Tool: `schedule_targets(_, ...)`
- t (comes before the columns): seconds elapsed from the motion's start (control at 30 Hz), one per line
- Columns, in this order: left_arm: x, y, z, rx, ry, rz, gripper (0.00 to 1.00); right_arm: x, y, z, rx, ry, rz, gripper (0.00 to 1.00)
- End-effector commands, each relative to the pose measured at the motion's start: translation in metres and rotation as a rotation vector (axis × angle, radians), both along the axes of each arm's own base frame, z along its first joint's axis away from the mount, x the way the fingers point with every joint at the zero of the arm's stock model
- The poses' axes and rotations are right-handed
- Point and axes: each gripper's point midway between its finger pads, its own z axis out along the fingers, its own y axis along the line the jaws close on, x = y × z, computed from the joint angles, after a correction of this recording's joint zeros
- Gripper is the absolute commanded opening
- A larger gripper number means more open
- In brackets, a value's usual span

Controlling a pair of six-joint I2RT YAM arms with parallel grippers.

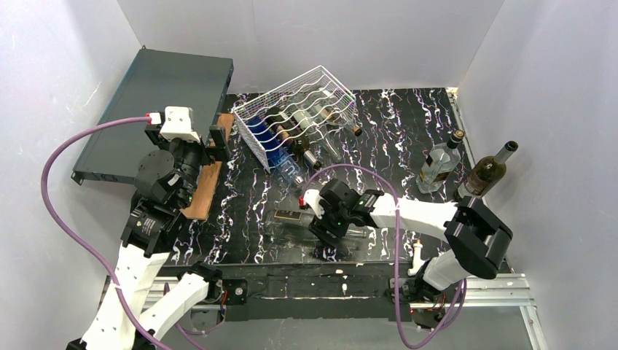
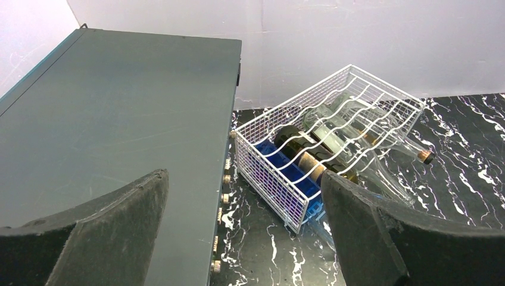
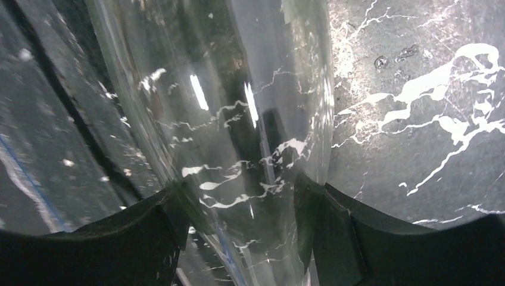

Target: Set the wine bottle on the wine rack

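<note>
A clear glass wine bottle (image 1: pixel 291 219) lies on its side on the black marbled table near the front centre. My right gripper (image 1: pixel 326 232) is down over it. In the right wrist view the bottle (image 3: pixel 238 107) fills the frame, and both fingers of the gripper (image 3: pixel 238 220) press against the glass where it narrows. The white wire wine rack (image 1: pixel 302 109) stands at the back centre, with several bottles lying in it. It also shows in the left wrist view (image 2: pixel 333 131). My left gripper (image 1: pixel 218 142) is open and empty (image 2: pixel 244 232), held above the table to the left of the rack.
A flat dark grey box (image 1: pixel 160 102) lies at the back left. A wooden board (image 1: pixel 206 186) lies under the left arm. A blue-tinted bottle (image 1: pixel 288 171) lies in the left end of the rack. A clear square bottle (image 1: pixel 439 166) and a dark bottle (image 1: pixel 487 173) stand at the right.
</note>
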Motion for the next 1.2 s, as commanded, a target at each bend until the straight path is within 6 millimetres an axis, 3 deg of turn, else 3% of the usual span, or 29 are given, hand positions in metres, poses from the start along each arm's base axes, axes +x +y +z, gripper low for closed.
schedule_targets(0.0, 0.005, 0.002, -0.001, -0.006, -0.008, 0.023, 0.99, -0.01, 0.026, 0.047, 0.103, 0.131, -0.143, 0.1)
schedule_targets(0.13, 0.003, 0.001, 0.001, -0.015, -0.014, 0.014, 0.99, -0.014, 0.046, 0.079, 0.26, 0.186, -0.208, 0.01)
schedule_targets(0.23, 0.002, 0.003, 0.002, -0.015, -0.021, 0.023, 0.99, -0.016, 0.073, 0.103, 0.325, 0.309, -0.258, 0.01)
schedule_targets(0.33, -0.003, 0.006, 0.006, -0.018, -0.037, 0.03, 0.99, -0.012, 0.078, 0.139, 0.429, 0.26, -0.239, 0.01)
schedule_targets(0.4, -0.005, 0.008, 0.008, -0.022, -0.046, 0.032, 0.99, -0.013, 0.082, 0.179, 0.558, 0.273, -0.226, 0.01)
schedule_targets(0.5, -0.007, 0.01, 0.01, -0.026, -0.055, 0.041, 0.99, -0.005, 0.087, 0.209, 0.673, 0.377, -0.255, 0.01)
schedule_targets(0.6, -0.007, 0.011, 0.01, -0.026, -0.056, 0.045, 0.99, 0.001, 0.089, 0.225, 0.76, 0.423, -0.27, 0.01)
schedule_targets(0.67, -0.007, 0.011, 0.009, -0.024, -0.054, 0.045, 0.99, 0.006, 0.089, 0.227, 0.784, 0.455, -0.297, 0.01)
schedule_targets(0.87, -0.005, 0.009, 0.008, -0.024, -0.049, 0.038, 0.99, 0.033, 0.072, 0.178, 0.614, 0.319, -0.428, 0.01)
schedule_targets(0.97, -0.004, 0.01, 0.007, -0.022, -0.046, 0.044, 0.99, 0.03, 0.085, 0.191, 0.731, 0.381, -0.379, 0.01)
schedule_targets(1.17, -0.004, 0.009, 0.007, -0.022, -0.044, 0.041, 0.99, 0.037, 0.093, 0.182, 0.722, 0.466, -0.451, 0.01)
